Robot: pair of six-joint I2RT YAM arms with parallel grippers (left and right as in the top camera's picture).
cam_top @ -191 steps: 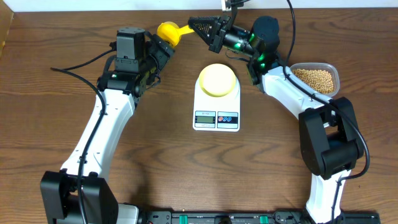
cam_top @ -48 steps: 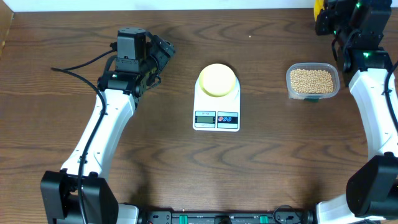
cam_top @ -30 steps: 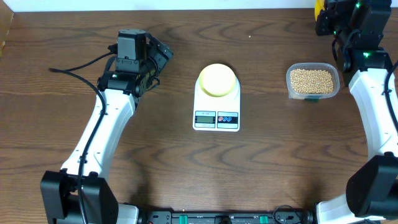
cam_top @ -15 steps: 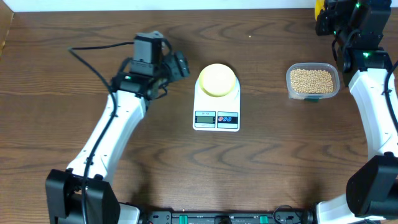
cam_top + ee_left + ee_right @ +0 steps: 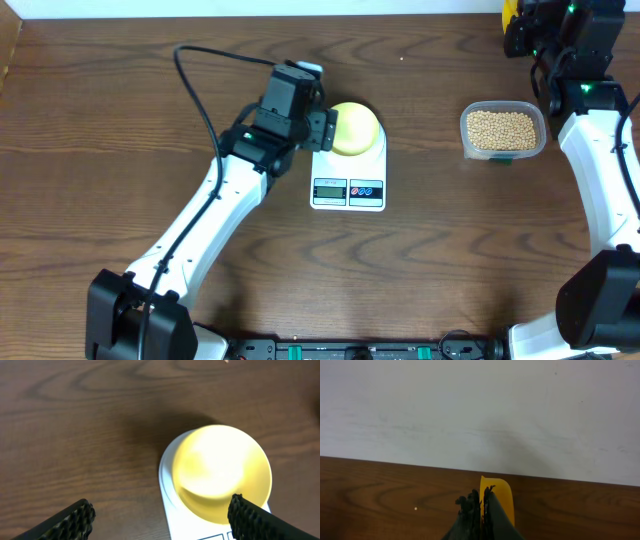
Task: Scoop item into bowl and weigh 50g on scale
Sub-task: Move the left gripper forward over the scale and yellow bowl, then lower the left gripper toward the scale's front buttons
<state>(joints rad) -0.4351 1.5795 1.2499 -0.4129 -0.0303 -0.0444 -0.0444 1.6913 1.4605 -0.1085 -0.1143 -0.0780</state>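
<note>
— While the left end effector [image 5: 326, 128] hangs at the bowl's 9 o'clock, how do its fingers stand?
— Spread wide, gripping nothing. In the wrist view one dark fingertip shows at each lower corner, with the bowl [image 5: 355, 128] ahead toward 1 o'clock.
— Where is the bowl?
— On the scale [image 5: 348, 188], mid-bench [image 5: 100, 100], at the end away from the display.
— And the beans [image 5: 503, 128]?
— In a clear tub [image 5: 465, 140] at the scale's 3 o'clock, well apart from it.
— The right end effector [image 5: 480, 495]?
— Up at the bench's 1 o'clock corner by the white wall [image 5: 480, 405], fingers pressed together on a yellow scoop [image 5: 499, 497].
</note>
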